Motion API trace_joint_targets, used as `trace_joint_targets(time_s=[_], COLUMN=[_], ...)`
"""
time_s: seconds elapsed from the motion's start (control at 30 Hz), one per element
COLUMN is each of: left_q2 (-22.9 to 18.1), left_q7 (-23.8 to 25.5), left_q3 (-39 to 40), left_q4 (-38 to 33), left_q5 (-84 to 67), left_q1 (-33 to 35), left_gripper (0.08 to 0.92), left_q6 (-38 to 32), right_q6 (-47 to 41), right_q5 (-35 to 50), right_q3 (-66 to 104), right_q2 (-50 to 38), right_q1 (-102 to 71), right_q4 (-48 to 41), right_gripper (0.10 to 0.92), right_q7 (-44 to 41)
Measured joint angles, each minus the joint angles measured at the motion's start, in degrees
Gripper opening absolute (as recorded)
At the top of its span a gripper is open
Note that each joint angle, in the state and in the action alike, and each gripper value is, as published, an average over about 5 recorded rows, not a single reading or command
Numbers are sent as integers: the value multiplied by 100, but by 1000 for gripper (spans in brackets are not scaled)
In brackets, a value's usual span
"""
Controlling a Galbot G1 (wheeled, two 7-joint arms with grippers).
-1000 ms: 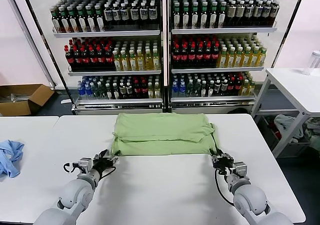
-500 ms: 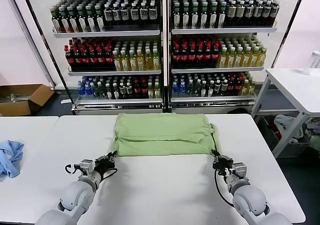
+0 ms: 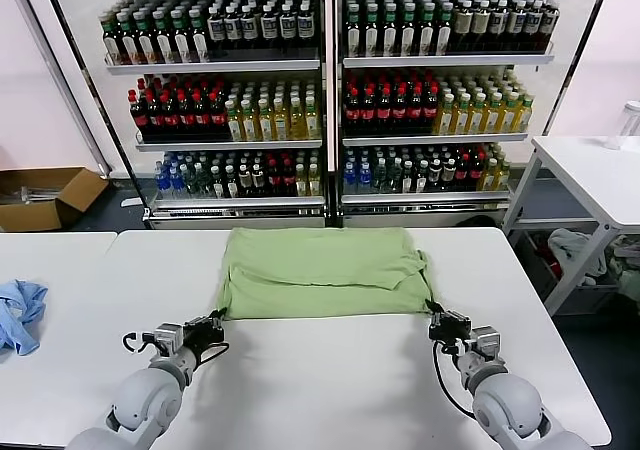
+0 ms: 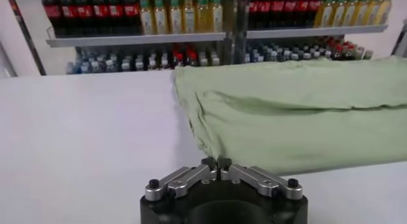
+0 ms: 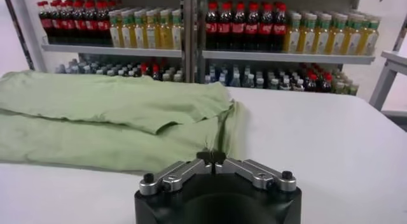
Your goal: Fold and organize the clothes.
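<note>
Head view: the green polo shirt [image 3: 322, 273] lies folded into a wide band on the white surface [image 3: 320, 370], close to its far edge and about midway between the left and right edges. The left end effector [image 3: 215, 324] sits at the shirt's near left corner, and the right end effector [image 3: 437, 322] sits at the near right corner. Whether either one pinches fabric cannot be told from here. A light blue cloth [image 3: 20, 313] lies on the neighbouring surface near its left edge, well apart from the shirt. Behind the surface stands a drinks cooler [image 3: 325, 90] filled with bottles; a cardboard box [image 3: 45, 195] lies on the floor to the left.

Left wrist view: the left end effector [image 4: 217, 163] has its fingertips [image 4: 208, 162] pressed together, with no gap between them. They meet right at the near hem of the shirt [image 4: 299, 111]; a pinch on the cloth cannot be confirmed.

Right wrist view: the right end effector [image 5: 214, 158] is likewise closed tip to tip, at the corner of the shirt [image 5: 114, 114] where the layered fabric ends. The bare surface [image 5: 331, 149] stretches away beside it.
</note>
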Motion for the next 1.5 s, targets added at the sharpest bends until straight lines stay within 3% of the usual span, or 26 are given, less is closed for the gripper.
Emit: trace_joint_targets(time_s=[0.3,0.57,0.83,1.33,1.5], left_q2=[217,326,340,346,344], left_q7=[-613,-922,-1016,-991,-986], left_q3=[-241,-332,-295,-229,-223], left_q4=[-844,-1553,-1772,-1831,-1831], left_q5=[41,169,197,272,282], left_q1=[780,1577,1794,1793,1778], left_gripper=[82,82,82,82,82], left_q6=[164,154,120,57,33], right_q6=[-390,-224,250,364,351], right_q5=[-131,-378,-581,43,134], right_q3=[407,581,387,-236,-420], right_q2=[-504,-633,-511,-173,-42], right_q1=[-1077,-1618,-1270,283,690], right_q4=[841,1214,967,-391,-728], right_gripper=[106,118,322,753,819], right_q7=[88,86,-163,-764,-870])
